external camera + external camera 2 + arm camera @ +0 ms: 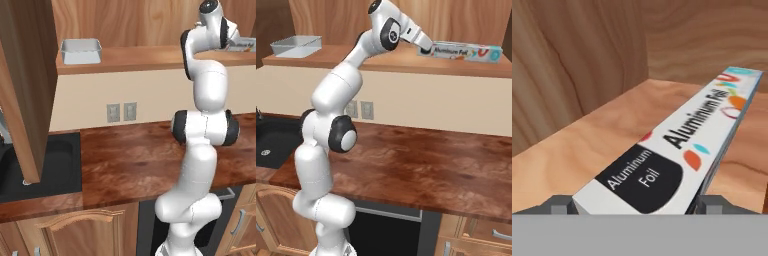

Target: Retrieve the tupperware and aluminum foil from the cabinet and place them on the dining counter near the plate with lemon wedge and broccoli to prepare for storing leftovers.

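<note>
Aluminum foil, a long narrow white-and-silver box (465,51) with blue ends and a printed label, lies on the wooden shelf (386,62) of the medium-brown upper cabinet (25,75), toward the shelf's right end in the right base view. In the left base view the cabinet's tall plain door stands swung open at the left, and the shallow rectangular pale grey-white tupperware container (81,51) sits on the same shelf near its left end, well apart from the foil box, of which only a small bit shows at the right edge behind the white arm. Below the shelf runs a cream wall with two grey outlets (121,112), then the reddish-brown wooden tabletop (130,165) with a black sink (50,170) set into its left part. In the right base view the arm reaches up to the shelf, and the claw (426,48) is at the left end of the foil box; the tupperware lies far to the left on the shelf. In the hand view the foil box runs lengthwise away from the camera across the shelf board, its near end between the two dark fingertips (558,204). The claw stands spread wide on either side of the box; whether the tips touch its sides cannot be told.
</note>
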